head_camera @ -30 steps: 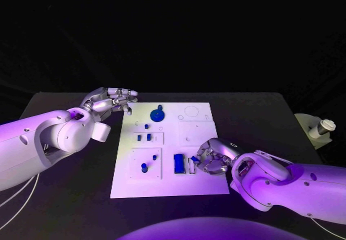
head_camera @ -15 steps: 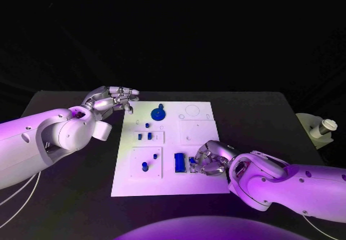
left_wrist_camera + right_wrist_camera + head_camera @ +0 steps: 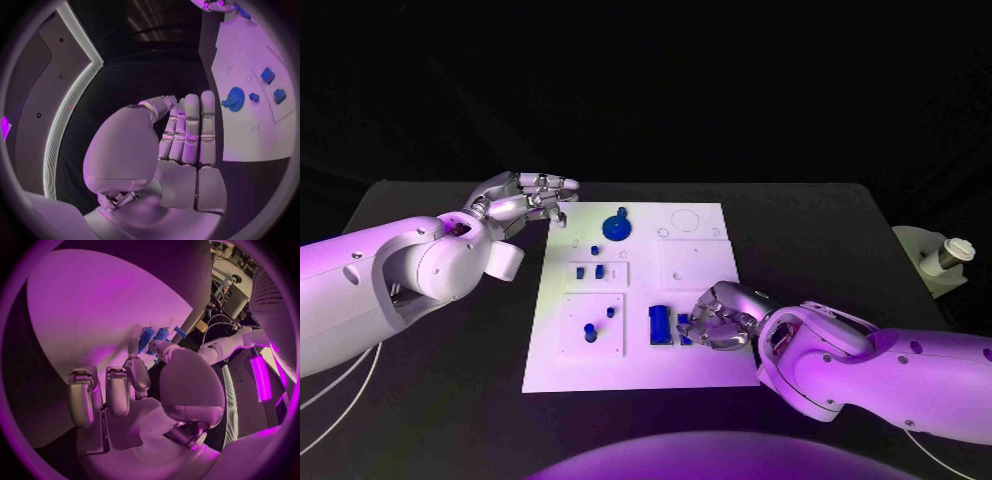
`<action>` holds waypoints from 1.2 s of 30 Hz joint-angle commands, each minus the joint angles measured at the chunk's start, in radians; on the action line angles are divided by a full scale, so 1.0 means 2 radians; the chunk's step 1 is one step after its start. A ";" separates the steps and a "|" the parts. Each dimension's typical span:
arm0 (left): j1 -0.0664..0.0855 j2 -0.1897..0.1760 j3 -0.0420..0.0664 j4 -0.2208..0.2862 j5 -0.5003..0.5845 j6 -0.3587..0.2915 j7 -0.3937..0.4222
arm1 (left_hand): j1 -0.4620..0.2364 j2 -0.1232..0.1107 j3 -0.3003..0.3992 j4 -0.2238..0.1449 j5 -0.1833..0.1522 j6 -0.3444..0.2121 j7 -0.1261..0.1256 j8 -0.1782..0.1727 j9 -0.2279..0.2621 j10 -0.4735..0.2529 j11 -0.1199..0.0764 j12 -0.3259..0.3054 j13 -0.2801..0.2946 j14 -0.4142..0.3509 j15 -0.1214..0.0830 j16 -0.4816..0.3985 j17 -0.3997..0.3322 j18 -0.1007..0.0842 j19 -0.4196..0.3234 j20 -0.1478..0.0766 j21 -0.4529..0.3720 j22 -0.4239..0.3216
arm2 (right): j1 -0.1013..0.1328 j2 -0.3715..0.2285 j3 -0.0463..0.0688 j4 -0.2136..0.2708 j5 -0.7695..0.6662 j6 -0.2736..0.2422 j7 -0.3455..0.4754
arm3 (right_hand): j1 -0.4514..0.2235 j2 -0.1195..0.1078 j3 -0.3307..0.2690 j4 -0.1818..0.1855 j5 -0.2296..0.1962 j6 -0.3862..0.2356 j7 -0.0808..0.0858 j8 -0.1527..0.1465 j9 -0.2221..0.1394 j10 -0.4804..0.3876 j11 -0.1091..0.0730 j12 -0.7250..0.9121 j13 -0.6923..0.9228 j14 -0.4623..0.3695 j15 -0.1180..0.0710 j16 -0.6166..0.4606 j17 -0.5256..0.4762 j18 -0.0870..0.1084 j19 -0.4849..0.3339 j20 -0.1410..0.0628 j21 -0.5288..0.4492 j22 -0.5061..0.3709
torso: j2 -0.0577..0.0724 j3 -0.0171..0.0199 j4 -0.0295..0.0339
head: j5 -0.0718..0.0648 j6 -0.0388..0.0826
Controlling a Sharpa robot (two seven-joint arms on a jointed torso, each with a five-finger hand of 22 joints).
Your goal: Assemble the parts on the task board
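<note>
Black desk (image 3: 444, 400), white task board (image 3: 689, 370) at its centre. Left hand (image 3: 524, 205) sits off the board's far left corner, fingers loosely bent, holding nothing. Right hand (image 3: 715, 318) is over the board's near right area, fingertips at a small blue part (image 3: 687, 328); can't tell if it's gripped. Blue block (image 3: 658, 324) just beside, blue gear (image 3: 615, 230) at the far end.

Violet light bathes the scene. The task board (image 3: 629, 300) glows bright against a dim bench (image 3: 430, 400) and black surroundings. Both wrist views bend straight edges strongly toward their dark circular rims; detail there softens.
</note>
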 commanded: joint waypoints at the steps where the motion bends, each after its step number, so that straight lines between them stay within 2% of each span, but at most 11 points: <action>1: 0.000 0.000 0.000 0.002 0.001 0.009 0.001 | 0.001 0.001 0.002 0.000 0.002 -0.002 0.000 -0.003 -0.001 -0.004 0.000 0.002 -0.001 -0.002 0.000 0.000 -0.001 0.007 -0.001 0.002 0.002 0.001 | -0.001 0.001 0.000 0.000 -0.009 0.004 0.003 | -0.006 -0.001 -0.009 0.004 -0.007 0.001 0.003 -0.002 -0.001 0.002 0.001 -0.003 0.025 0.041 -0.002 0.002 0.069 -0.007 0.053 -0.002 0.002 0.132 | 0.000 0.0000 -0.0001 | -0.001 0.000; 2: 0.000 0.000 0.000 0.002 0.001 0.009 0.001 | 0.001 0.001 0.002 0.000 0.002 -0.002 0.000 -0.003 -0.001 -0.004 0.000 0.002 -0.001 -0.002 0.000 0.000 -0.001 0.007 -0.001 0.002 0.002 0.001 | -0.001 0.001 0.000 0.000 -0.009 0.004 0.003 | -0.011 0.000 -0.020 0.007 -0.025 0.001 0.003 -0.003 -0.003 0.002 0.001 -0.005 0.024 0.041 -0.002 0.002 0.068 -0.007 0.053 -0.001 0.002 0.132 | 0.000 0.0000 -0.0002 | -0.001 0.000; 5: 0.000 0.000 0.000 0.002 0.001 0.009 0.001 | 0.001 0.001 0.002 0.001 0.002 -0.002 0.000 -0.003 -0.001 -0.004 0.000 0.002 -0.001 -0.002 0.000 0.000 -0.001 0.007 -0.001 0.002 0.002 0.001 | -0.001 0.002 0.000 0.000 -0.010 0.004 0.004 | -0.015 0.003 -0.030 0.008 -0.034 0.001 0.003 -0.004 -0.004 0.001 0.001 -0.005 0.024 0.041 -0.002 0.002 0.068 -0.007 0.053 -0.001 0.002 0.132 | 0.000 0.0000 -0.0002 | -0.001 0.000; 12: 0.000 0.000 0.000 0.001 0.001 0.009 0.000 | 0.000 0.001 0.003 0.001 0.002 -0.002 0.000 -0.003 -0.001 -0.005 0.000 0.003 -0.001 -0.002 0.000 0.001 -0.001 0.007 -0.001 0.002 0.002 0.001 | -0.001 -0.002 0.000 0.002 -0.011 0.007 0.008 | -0.010 0.003 -0.032 0.006 -0.033 0.001 0.003 -0.005 -0.004 0.001 0.001 -0.006 0.024 0.041 -0.002 0.002 0.068 -0.007 0.053 -0.002 0.002 0.132 | 0.000 0.0000 0.0001 | 0.000 0.000; 17: 0.000 -0.001 0.000 0.002 0.000 0.009 -0.001 | 0.000 0.001 0.003 0.001 0.002 -0.002 0.000 -0.003 -0.001 -0.005 0.000 0.003 -0.001 -0.002 0.000 0.001 -0.001 0.007 -0.001 0.002 0.002 0.001 | -0.001 -0.011 0.000 0.006 -0.011 0.016 0.018 | 0.012 0.000 -0.039 0.001 -0.030 0.001 0.003 -0.006 -0.005 0.001 0.001 -0.006 0.025 0.041 -0.002 0.002 0.069 -0.007 0.053 -0.002 0.002 0.132 | 0.000 0.0003 0.0000 | 0.001 0.001; 19: 0.000 -0.001 0.000 0.002 0.000 0.009 -0.001 | 0.000 0.001 0.003 0.001 0.002 -0.002 0.000 -0.003 -0.001 -0.005 0.000 0.003 -0.001 -0.002 0.000 0.001 -0.001 0.007 -0.001 0.002 0.002 0.001 | -0.001 -0.015 0.000 0.008 -0.010 0.022 0.025 | 0.024 -0.003 -0.046 0.000 -0.037 0.001 0.003 -0.006 -0.006 0.001 0.001 -0.006 0.025 0.041 -0.002 0.002 0.069 -0.007 0.053 -0.002 0.002 0.132 | 0.000 0.0003 -0.0005 | 0.002 0.001; 21: 0.000 -0.001 0.000 0.002 0.000 0.009 -0.001 | 0.000 0.001 0.003 0.001 0.002 -0.002 0.000 -0.003 -0.001 -0.005 0.000 0.003 -0.001 -0.002 0.000 0.001 -0.001 0.007 -0.001 0.002 0.002 0.001 | -0.001 -0.017 0.000 0.010 -0.009 0.026 0.032 | 0.024 -0.004 -0.046 0.000 -0.037 0.001 0.003 -0.006 -0.006 0.001 0.001 -0.006 0.025 0.041 -0.002 0.002 0.069 -0.007 0.053 -0.002 0.002 0.132 | 0.000 0.0003 -0.0009 | 0.003 0.001; 24: 0.000 -0.002 0.000 0.002 0.000 0.008 -0.001 | 0.000 0.001 0.003 0.001 0.002 -0.002 0.000 -0.003 -0.001 -0.005 0.000 0.003 -0.001 -0.002 0.000 0.001 -0.001 0.007 -0.001 0.002 0.002 0.001 | -0.001 -0.022 0.000 0.013 -0.007 0.033 0.042 | 0.029 -0.006 -0.055 0.004 -0.049 0.001 0.003 -0.007 -0.007 0.001 0.001 -0.005 0.026 0.041 -0.002 0.002 0.069 -0.007 0.053 -0.001 0.002 0.132 | 0.000 0.0004 -0.0007 | 0.003 0.001; 28: 0.000 -0.002 0.000 0.001 0.000 0.009 -0.001 | 0.000 0.001 0.003 0.001 0.002 -0.002 0.000 -0.003 -0.001 -0.005 0.000 0.003 -0.001 -0.002 0.000 0.001 -0.001 0.007 -0.001 0.002 0.002 0.001 | -0.001 -0.027 0.000 0.016 -0.005 0.037 0.050 | 0.029 -0.004 -0.064 0.007 -0.062 0.002 0.004 -0.007 -0.008 0.001 0.001 -0.005 0.026 0.041 -0.002 0.002 0.070 -0.007 0.053 -0.001 0.002 0.132 | 0.000 0.0005 -0.0005 | 0.003 0.001; 36: 0.000 -0.002 -0.001 0.000 0.000 0.009 -0.002 | 0.000 0.002 0.003 0.001 0.002 -0.002 0.000 -0.003 -0.001 -0.005 0.000 0.003 -0.001 -0.002 0.000 0.001 -0.001 0.007 -0.001 0.002 0.003 0.001 | -0.001 -0.033 0.000 0.014 -0.002 0.042 0.056 | 0.027 -0.002 -0.067 0.008 -0.065 0.002 0.003 -0.007 -0.008 0.001 0.001 -0.005 0.026 0.041 -0.002 0.002 0.070 -0.007 0.053 -0.001 0.002 0.132 | 0.000 0.0000 -0.0001 | 0.003 0.000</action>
